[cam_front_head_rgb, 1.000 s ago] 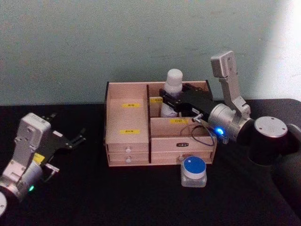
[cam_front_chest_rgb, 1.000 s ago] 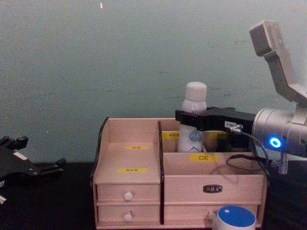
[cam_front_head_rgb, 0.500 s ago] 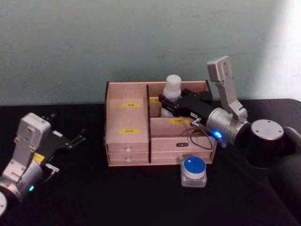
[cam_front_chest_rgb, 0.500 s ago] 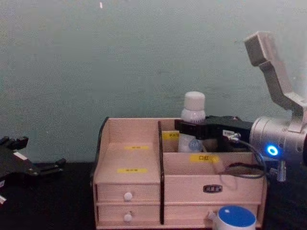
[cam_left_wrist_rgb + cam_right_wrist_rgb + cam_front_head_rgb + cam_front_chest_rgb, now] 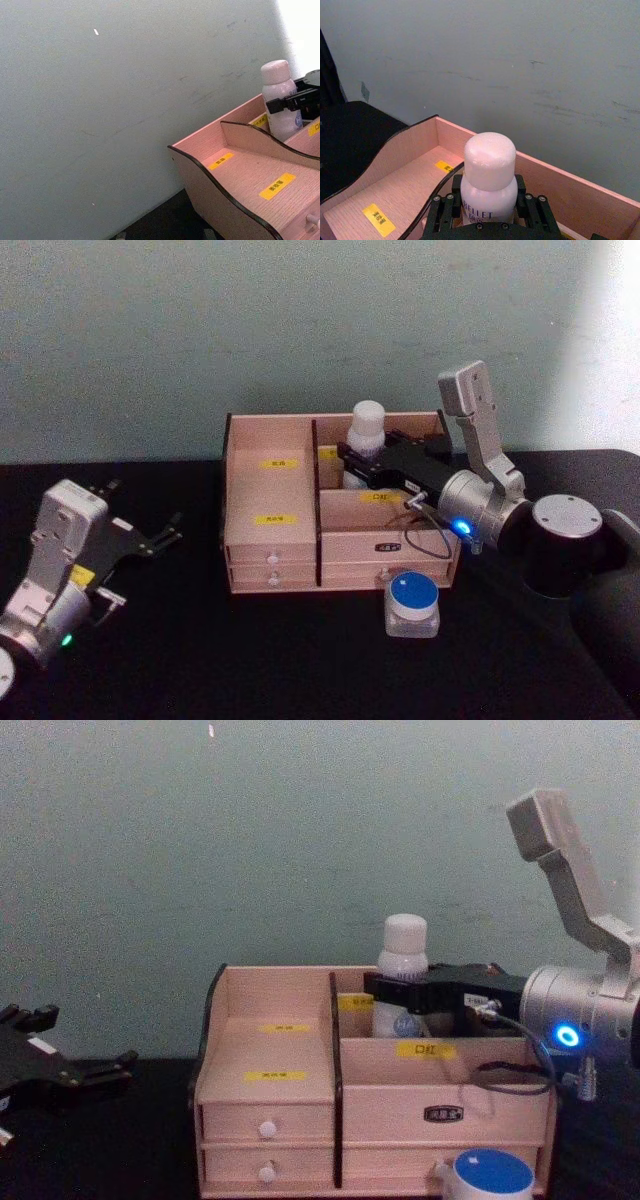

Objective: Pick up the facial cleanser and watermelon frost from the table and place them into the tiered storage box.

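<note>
White bottle first. In the head view, the facial cleanser (image 5: 366, 430) sits lower than a second ago, sunk into the back right compartment of the tiered storage box (image 5: 270, 535) by the worktop's (image 5: 250, 670) far edge, with the right claw (image 5: 352, 462) clamped on it. The watermelon frost (image 5: 412, 602) waits just in front of the box. The left claw (image 5: 150, 537) idles, spread apart, near the left edge.

Left wrist view: the bottle stands upright behind the divider.

Right wrist view: fingers (image 5: 443, 210) press both sides below the cap.

Chest view: cap and shoulder clear the wall, so letting go looks next.
</note>
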Motion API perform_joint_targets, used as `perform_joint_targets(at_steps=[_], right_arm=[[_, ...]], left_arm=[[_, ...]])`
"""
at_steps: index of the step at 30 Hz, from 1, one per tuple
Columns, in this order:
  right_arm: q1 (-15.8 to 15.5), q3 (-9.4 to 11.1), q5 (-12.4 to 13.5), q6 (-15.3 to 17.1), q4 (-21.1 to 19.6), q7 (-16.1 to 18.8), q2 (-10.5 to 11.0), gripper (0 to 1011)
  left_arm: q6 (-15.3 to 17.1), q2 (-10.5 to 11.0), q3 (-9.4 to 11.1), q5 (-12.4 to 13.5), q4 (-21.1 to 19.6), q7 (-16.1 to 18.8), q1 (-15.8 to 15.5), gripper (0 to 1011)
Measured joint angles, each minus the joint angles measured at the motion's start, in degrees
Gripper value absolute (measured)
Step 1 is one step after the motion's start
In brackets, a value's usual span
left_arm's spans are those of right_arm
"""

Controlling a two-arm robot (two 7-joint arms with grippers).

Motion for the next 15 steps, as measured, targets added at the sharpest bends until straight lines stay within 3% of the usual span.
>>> perform_joint_targets(at_steps=[5,9,15], right_arm=[[0.0,0.0,0.1,0.0,0.0,0.0,0.0,687],[0.0,0.1,0.1,0.0,0.0,0.0,0.0,844],[-0.1,0.1,0.2,0.0,0.0,0.0,0.0,985]], left_arm=[[0.0,0.0,0.0,0.0,0.0,0.0,0.0,1001],[0.0,0.0,0.0,0.0,0.0,0.0,0.0,1001],[0.0,0.0,0.0,0.0,0.0,0.0,0.0,1001]])
